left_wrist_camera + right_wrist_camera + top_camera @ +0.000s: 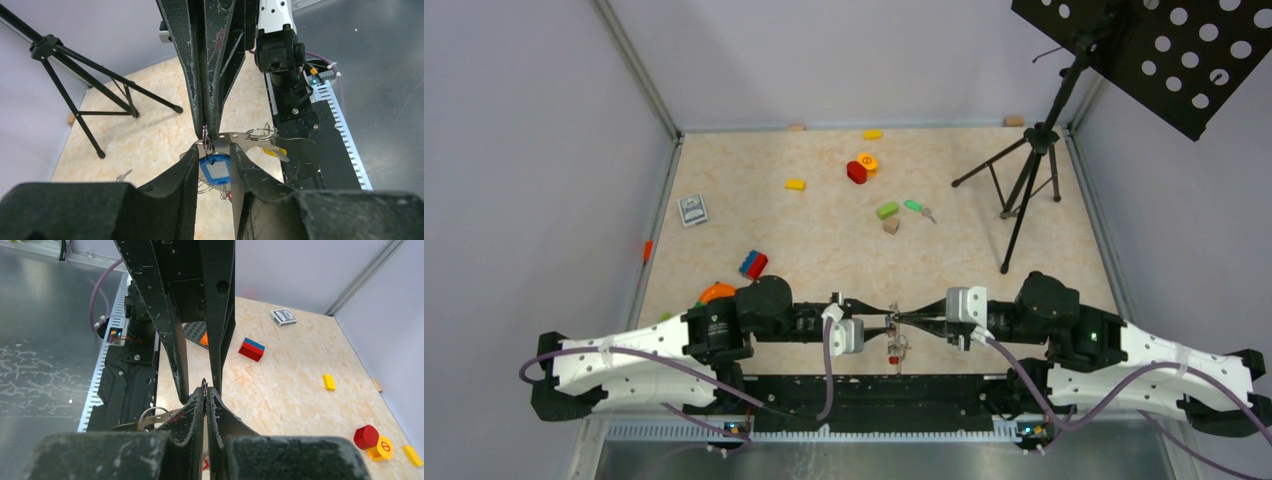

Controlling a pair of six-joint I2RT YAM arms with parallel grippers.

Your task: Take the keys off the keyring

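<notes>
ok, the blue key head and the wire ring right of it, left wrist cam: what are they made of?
The blue key head looks like plastic: smooth, evenly coloured, pale insert. The ring looks like metal: thin silver wire, glinting.

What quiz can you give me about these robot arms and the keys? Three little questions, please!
1. True or false: the right gripper is wide open.
2. Which colour is the key head that the left gripper is closing on? A red, B blue, C green.
3. Fill in: the black thing standing on the table at the far right is a ____.

Key: 1 false, it is shut on a small ring. 2 B. 3 tripod.
</notes>
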